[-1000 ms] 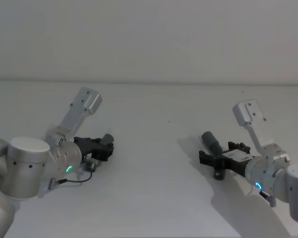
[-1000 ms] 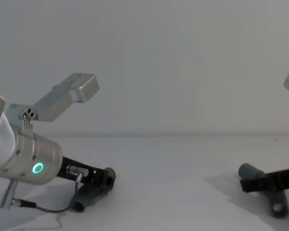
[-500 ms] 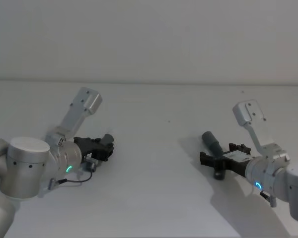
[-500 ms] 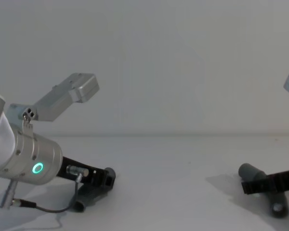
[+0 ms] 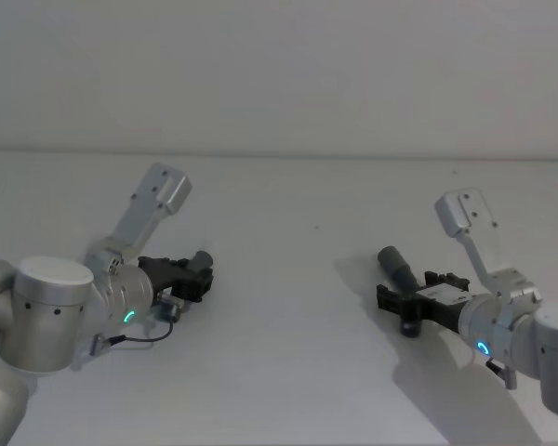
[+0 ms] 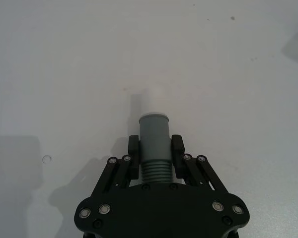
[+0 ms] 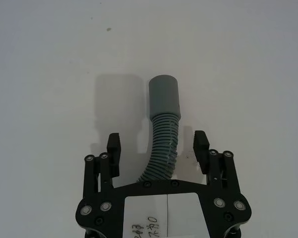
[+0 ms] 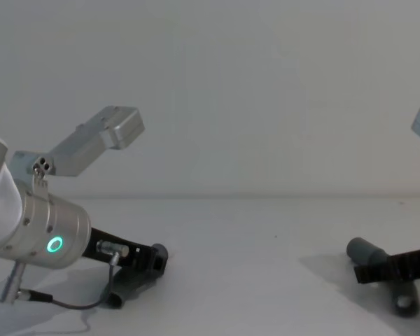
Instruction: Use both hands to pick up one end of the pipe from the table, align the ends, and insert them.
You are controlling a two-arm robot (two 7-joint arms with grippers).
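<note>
As the left end effector (image 6: 155, 148) pinches one pipe (image 6: 154, 129), the right end effector (image 7: 157, 140), spread, straddles another pipe (image 7: 164, 99).

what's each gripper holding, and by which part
Left gripper: shut on a pipe piece at its smooth collar, where it meets the ribbed section. Right gripper: open around the other piece at its ribbed bend, holding nothing.

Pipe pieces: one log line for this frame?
left gripper: shut on left pipe piece | right gripper: open, straddling right pipe piece | insertion: not done
</note>
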